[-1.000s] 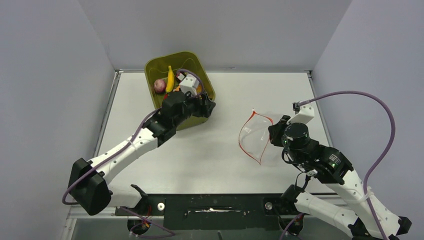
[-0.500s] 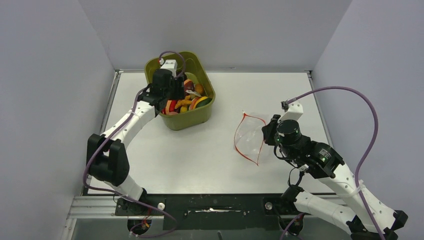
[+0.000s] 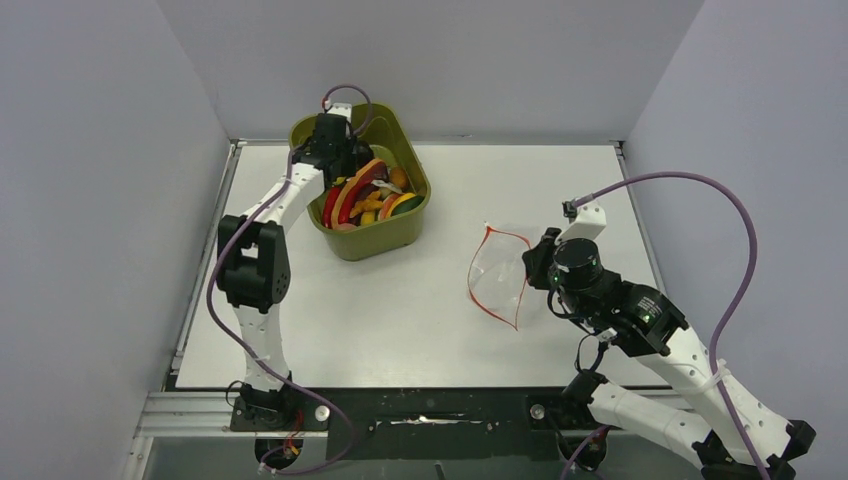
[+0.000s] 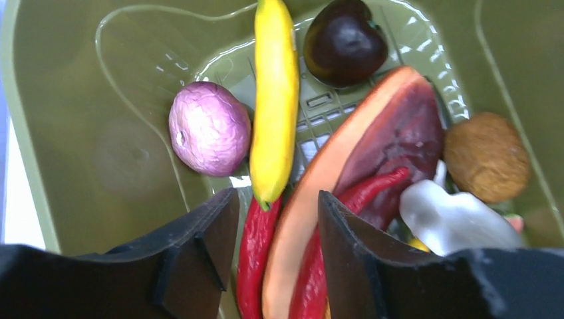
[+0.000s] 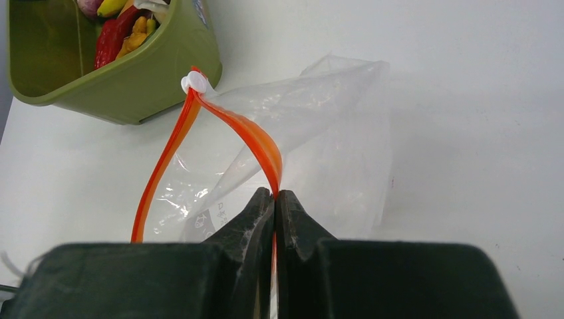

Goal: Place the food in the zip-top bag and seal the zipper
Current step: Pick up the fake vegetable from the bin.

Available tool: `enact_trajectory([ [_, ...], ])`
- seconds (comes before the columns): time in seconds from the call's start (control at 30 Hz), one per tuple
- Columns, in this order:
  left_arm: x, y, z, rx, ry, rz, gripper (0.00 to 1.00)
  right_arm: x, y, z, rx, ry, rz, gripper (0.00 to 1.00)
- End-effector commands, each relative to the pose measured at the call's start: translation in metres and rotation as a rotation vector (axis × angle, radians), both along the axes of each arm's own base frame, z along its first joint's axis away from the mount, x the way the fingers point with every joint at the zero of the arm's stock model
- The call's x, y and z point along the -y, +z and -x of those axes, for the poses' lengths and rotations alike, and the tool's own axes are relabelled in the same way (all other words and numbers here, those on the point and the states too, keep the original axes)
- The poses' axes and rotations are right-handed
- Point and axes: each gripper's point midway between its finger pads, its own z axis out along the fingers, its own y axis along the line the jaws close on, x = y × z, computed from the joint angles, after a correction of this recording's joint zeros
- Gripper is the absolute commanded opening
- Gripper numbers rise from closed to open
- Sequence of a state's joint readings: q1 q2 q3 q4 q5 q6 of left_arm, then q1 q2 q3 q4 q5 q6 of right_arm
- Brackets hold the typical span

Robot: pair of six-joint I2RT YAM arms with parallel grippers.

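Observation:
The food lies in an olive-green bin (image 3: 385, 240): a yellow banana (image 4: 274, 100), a purple round piece (image 4: 208, 128), a dark round piece (image 4: 344, 41), red peppers and slices. My left gripper (image 4: 276, 199) reaches down into the bin (image 3: 338, 165). It is open, its jaws close on either side of a red pepper (image 4: 256, 259) and an orange-rimmed slice (image 4: 312, 199). The clear zip-top bag (image 3: 497, 275) lies right of centre with its mouth gaping. My right gripper (image 5: 275, 193) is shut on the red-orange zipper (image 5: 246, 129) and holds it up off the table.
A brown round piece (image 4: 485, 156) and a white piece (image 4: 452, 216) lie at the bin's right side. The bin's wall (image 5: 153, 80) stands a short way left of the bag. The white table (image 3: 420, 300) ends at grey walls on three sides.
My left arm swung from the bin's front to over its back left and lowered into the food, its jaws narrowing. The right gripper shifted the bag slightly left, then stayed still.

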State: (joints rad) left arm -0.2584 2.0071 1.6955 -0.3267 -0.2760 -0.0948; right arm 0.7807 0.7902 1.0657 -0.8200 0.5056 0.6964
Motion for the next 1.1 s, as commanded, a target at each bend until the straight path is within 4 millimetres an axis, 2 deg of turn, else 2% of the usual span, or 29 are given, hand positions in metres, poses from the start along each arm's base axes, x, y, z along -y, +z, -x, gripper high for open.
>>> enact_trajectory([
  [0.0, -0.021, 0.015, -0.025, 0.040, 0.055, -0.071, 0.49, -0.004, 0.018, -0.004, 0.039, -0.014, -0.048, 0.00],
  [0.13, -0.032, 0.003, -0.039, 0.026, 0.084, -0.120, 0.54, -0.006, 0.019, -0.004, 0.031, -0.009, -0.055, 0.00],
  [0.27, -0.041, 0.007, -0.052, 0.035, 0.116, -0.178, 0.57, -0.003, 0.022, -0.001, 0.031, -0.016, -0.055, 0.00],
  [0.33, -0.045, 0.002, -0.056, 0.022, 0.117, -0.209, 0.59, 0.001, 0.025, -0.001, 0.040, -0.030, -0.053, 0.00],
  [0.47, -0.054, -0.008, -0.058, -0.002, 0.129, -0.211, 0.60, 0.003, 0.028, -0.002, 0.053, -0.038, -0.051, 0.00],
  [0.87, -0.052, -0.045, -0.062, -0.068, 0.095, -0.204, 0.66, 0.003, 0.031, 0.000, 0.072, -0.024, -0.063, 0.00],
  [1.07, -0.058, -0.055, -0.069, -0.075, 0.123, -0.235, 0.67, 0.001, 0.028, 0.001, 0.068, -0.009, -0.072, 0.00],
])
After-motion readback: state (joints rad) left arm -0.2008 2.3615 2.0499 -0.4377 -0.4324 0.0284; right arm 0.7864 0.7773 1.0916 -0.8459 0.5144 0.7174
